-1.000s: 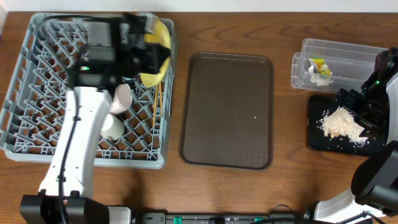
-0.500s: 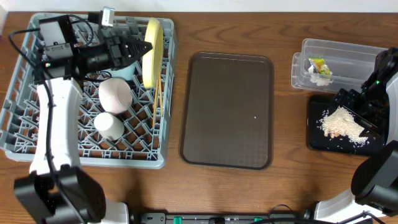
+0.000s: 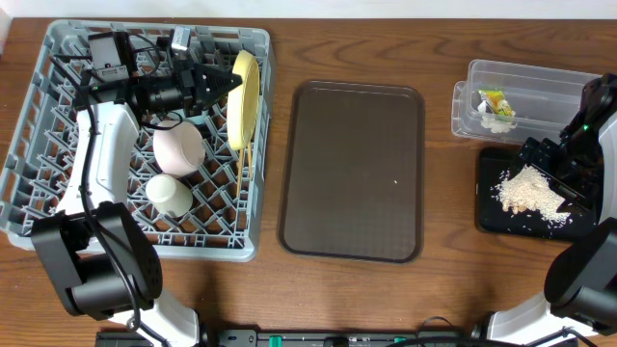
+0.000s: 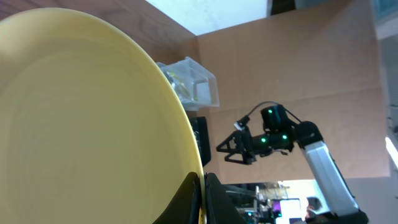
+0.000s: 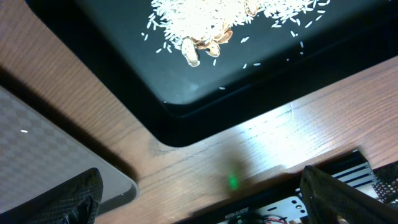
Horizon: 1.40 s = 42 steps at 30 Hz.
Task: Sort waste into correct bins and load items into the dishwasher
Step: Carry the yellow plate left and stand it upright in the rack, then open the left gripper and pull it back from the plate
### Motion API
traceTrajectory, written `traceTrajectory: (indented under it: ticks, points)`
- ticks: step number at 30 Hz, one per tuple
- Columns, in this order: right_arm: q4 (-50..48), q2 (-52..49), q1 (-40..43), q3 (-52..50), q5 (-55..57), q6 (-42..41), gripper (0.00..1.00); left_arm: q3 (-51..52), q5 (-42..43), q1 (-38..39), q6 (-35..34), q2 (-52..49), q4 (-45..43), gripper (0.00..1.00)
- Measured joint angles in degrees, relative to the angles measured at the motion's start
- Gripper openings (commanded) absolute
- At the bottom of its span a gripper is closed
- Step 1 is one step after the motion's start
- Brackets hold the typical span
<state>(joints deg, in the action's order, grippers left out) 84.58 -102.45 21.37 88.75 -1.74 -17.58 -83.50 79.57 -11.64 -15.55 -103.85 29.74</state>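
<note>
The grey dish rack (image 3: 58, 125) holds a white bowl (image 3: 178, 146), a small white cup (image 3: 168, 194) and wooden chopsticks (image 3: 245, 166). A yellow plate (image 3: 246, 96) stands on edge near the rack's right side, with my left gripper (image 3: 229, 85) shut on its rim. In the left wrist view the plate (image 4: 81, 118) fills the left half of the frame, and the left gripper (image 4: 204, 182) pinches its edge. My right gripper (image 3: 551, 162) hangs open over the black tray (image 3: 487, 217), which holds rice crumbs (image 3: 528, 190). The clear tub (image 3: 540, 82) holds the snack wrapper (image 3: 494, 100) and white paper (image 3: 497, 121).
A large dark brown serving tray (image 3: 352, 172) lies between the rack and the bins. In the right wrist view its corner (image 5: 43, 149) shows at left, the black tray (image 5: 205, 93) with rice (image 5: 211, 15) above, and bare wood between.
The left arm has swung back over the rack, and the plate has gone from tilted in the air to standing on edge at the rack's right side. The right arm has not moved.
</note>
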Motion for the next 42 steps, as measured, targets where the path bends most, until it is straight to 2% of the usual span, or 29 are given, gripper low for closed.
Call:
traceTrajectory:
  ticks: [4, 10, 11, 13, 15, 17, 24, 32, 37, 42]
  points:
    - [0.0, 0.0, 0.0, 0.0, 0.0, 0.0, 0.99, 0.0, -4.0, 0.0, -0.2, 0.0, 1.5, 0.06]
    - [0.0, 0.0, 0.0, 0.0, 0.0, 0.0, 0.99, 0.0, -18.2, 0.0, 1.3, 0.0, 9.6, 0.07]
    - [0.0, 0.0, 0.0, 0.0, 0.0, 0.0, 0.99, -0.2, -19.3, 0.1, 2.1, 0.3, 10.3, 0.21]
    - [0.0, 0.0, 0.0, 0.0, 0.0, 0.0, 0.99, -0.7, -23.1, 0.2, 4.0, 1.1, 11.5, 0.63]
    - [0.0, 0.0, 0.0, 0.0, 0.0, 0.0, 0.99, -0.7, -26.2, 0.0, 5.2, 1.0, 12.5, 0.74]
    - [0.0, 0.0, 0.0, 0.0, 0.0, 0.0, 0.99, -0.6, -28.6, 0.0, 5.8, 0.8, 12.7, 0.79]
    - [-0.4, 0.0, 0.0, 0.0, -0.1, 0.0, 0.99, -0.6, -34.0, -0.3, 7.0, 1.6, 12.5, 0.85]
    - [-8.0, 0.0, -1.8, 0.0, -7.7, 1.7, 0.99, -0.3, -49.2, -1.7, 8.0, 11.1, 12.5, 0.87]
    - [-15.0, 0.0, -7.6, 0.0, -12.1, 7.9, 0.99, -0.3, -53.8, -1.6, 8.4, 18.2, 14.1, 0.88]
    - [-18.9, 0.0, -14.5, 0.0, -14.1, 13.7, 0.98, -0.3, -56.1, 0.6, 8.5, 21.7, 19.9, 0.88]
